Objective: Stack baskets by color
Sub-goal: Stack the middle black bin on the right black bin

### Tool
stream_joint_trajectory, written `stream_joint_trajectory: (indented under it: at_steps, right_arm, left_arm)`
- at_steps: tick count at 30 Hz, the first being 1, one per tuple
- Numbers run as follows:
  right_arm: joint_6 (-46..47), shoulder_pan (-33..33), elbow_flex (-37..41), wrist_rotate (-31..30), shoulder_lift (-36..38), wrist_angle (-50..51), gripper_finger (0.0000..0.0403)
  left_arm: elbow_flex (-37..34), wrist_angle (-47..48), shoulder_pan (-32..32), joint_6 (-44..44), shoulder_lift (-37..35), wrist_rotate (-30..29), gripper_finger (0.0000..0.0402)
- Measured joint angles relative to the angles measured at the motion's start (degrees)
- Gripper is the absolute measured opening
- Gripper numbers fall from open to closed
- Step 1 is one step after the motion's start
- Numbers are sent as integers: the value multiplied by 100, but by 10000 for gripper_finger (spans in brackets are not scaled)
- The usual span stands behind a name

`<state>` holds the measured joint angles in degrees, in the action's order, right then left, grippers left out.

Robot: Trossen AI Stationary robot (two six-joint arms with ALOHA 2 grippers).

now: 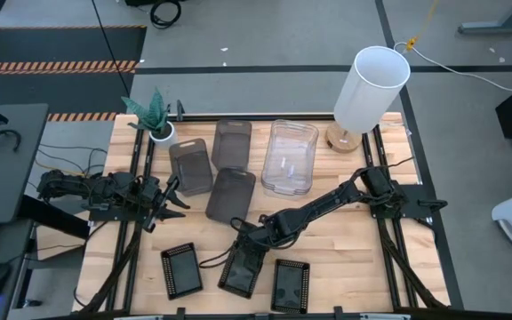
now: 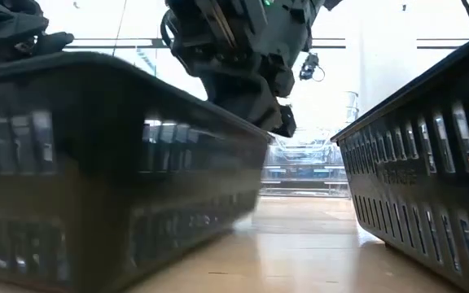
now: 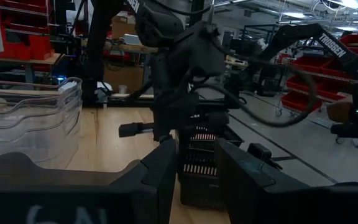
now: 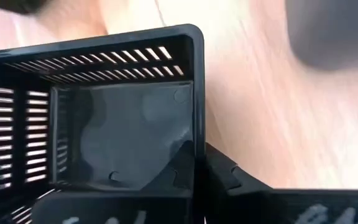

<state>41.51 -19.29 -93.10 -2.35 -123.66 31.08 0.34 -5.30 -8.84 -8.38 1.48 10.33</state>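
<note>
The clear baskets (image 1: 290,156) look already nested into one pile at the far middle of the table, just beside the white cylinder (image 1: 371,89); how many sit in that pile cannot be told. The three grey baskets (image 1: 212,166) lie singly and close together left of the clear pile, not yet stacked, and the three black baskets stand in a row along the near edge: the left one (image 1: 181,270), the middle one (image 1: 242,268) and the right one (image 1: 290,285), all apart. So, as a judgement, one colour is done and two are left, with the black set now being started. The right gripper (image 1: 245,244) reaches down to the middle black basket, and in the right wrist view its fingers are closed on that basket's wall at a corner, one inside and one outside. The left gripper (image 1: 169,201) waits near the grey baskets, fingers partly apart and holding nothing. The only readable writing is "TROSSEN" on an arm (image 3: 328,42) in the room beyond, seen in the left wrist view.
</note>
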Motion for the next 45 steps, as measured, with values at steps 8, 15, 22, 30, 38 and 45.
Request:
stream_joint_trajectory:
  at_steps: [8, 15, 22, 30, 38, 45]
  right_arm:
    - [-393, 37, -818, 11, -1, 920, 9]
    - [-782, -3, -1747, 269, -1, 1952, 8]
    - [-1105, -392, -2203, 430, -1, 3044, 8]
    - [-726, -867, -2199, 300, 41, 3628, 8]
    - [-75, -1215, -2199, -131, 210, 4383, 8]
    - [93, -1341, -2156, -273, 257, 4426, 9]
  left_arm:
    - [0, -2, -2, 0, 2, 0, 117]
    - [1, -2, 0, -1, 2, 0, 117]
    - [2, -1, 0, 0, 1, 0, 117]
    - [2, -2, -1, 0, 0, 0, 117]
    - [0, 6, -2, 0, 2, 0, 117]
    - [1, 15, -1, 0, 0, 0, 117]
